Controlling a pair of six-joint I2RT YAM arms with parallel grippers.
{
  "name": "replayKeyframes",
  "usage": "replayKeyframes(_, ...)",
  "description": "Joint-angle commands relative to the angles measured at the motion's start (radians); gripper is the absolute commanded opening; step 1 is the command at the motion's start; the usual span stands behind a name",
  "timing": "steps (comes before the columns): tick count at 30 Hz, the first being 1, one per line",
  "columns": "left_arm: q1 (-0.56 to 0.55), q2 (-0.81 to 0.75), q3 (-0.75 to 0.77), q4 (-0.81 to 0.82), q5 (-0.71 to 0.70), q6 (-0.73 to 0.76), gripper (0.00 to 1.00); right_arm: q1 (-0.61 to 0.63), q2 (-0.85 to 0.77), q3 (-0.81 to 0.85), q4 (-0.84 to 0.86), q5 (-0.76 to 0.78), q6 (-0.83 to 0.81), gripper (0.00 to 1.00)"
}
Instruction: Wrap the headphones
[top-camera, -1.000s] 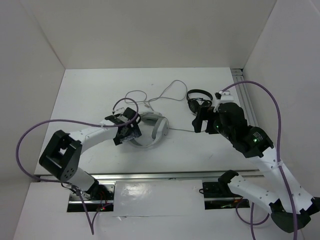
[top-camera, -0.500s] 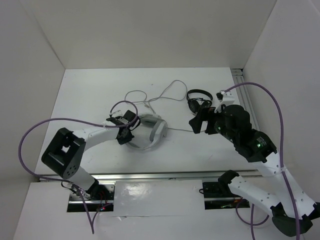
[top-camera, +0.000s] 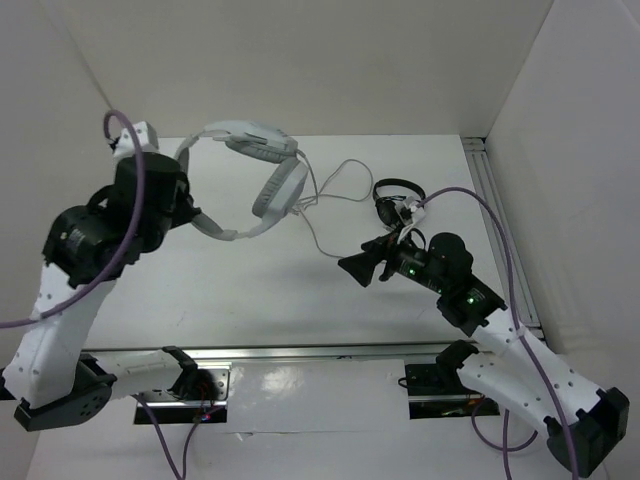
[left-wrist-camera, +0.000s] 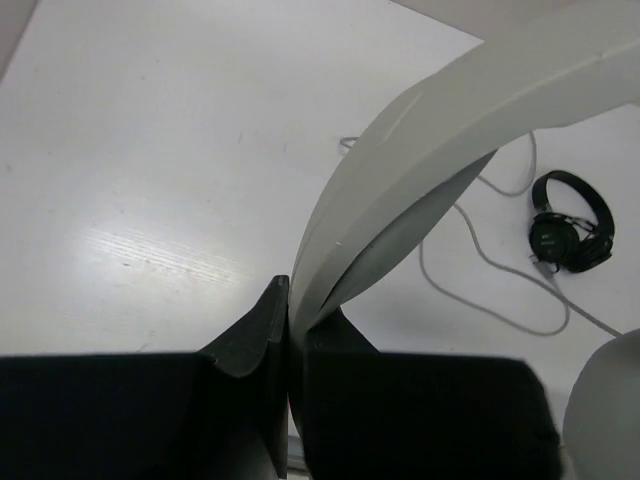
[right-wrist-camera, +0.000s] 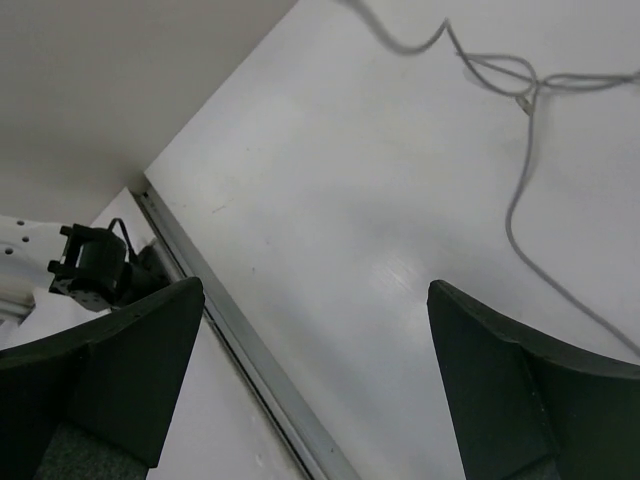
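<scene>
Above the counter (top-camera: 200, 290), your left pincer (left-wrist-camera: 288, 302) pinches the headphones (top-camera: 262, 165) by the headband (left-wrist-camera: 450, 110). Bring the spread right pincer (right-wrist-camera: 312, 300) onto the dangling cable (right-wrist-camera: 511, 222), keeping it slack for winding.

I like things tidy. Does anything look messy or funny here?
Yes. The grey cable sprawls in loose loops over the table, not wrapped at all. It trails from the white headphones, which the left gripper holds up in the air by the headband. Small black headphones lie beside the loops.
</scene>
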Motion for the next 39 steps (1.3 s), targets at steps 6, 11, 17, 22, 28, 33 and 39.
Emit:
replayKeyframes(6,0.099,0.073,0.288,-0.137,0.122,0.196,0.0,0.047,0.212,-0.007,0.576,-0.098,-0.075,1.0)
replayKeyframes(11,0.127,0.093,0.302,-0.137,0.201,0.196,0.0,0.14,0.39,0.046,0.685,-0.143,-0.101,1.0)
replayKeyframes(17,0.149,0.102,0.375,-0.137,0.248,0.205,0.0,0.222,0.582,0.139,0.73,0.026,-0.208,0.97)
replayKeyframes(22,0.158,0.102,0.375,-0.137,0.225,0.205,0.0,0.209,0.76,0.24,0.768,-0.005,-0.219,0.91)
replayKeyframes(28,0.158,0.113,0.447,-0.137,0.225,0.187,0.0,0.177,0.944,0.262,0.888,-0.054,-0.15,0.65)
replayKeyframes(33,0.158,0.131,0.5,-0.137,0.199,0.167,0.0,0.154,1.055,0.282,0.993,-0.1,-0.066,0.54)
replayKeyframes(39,0.158,0.14,0.461,-0.127,0.15,0.158,0.0,0.143,1.05,0.284,1.003,-0.087,-0.035,0.0)
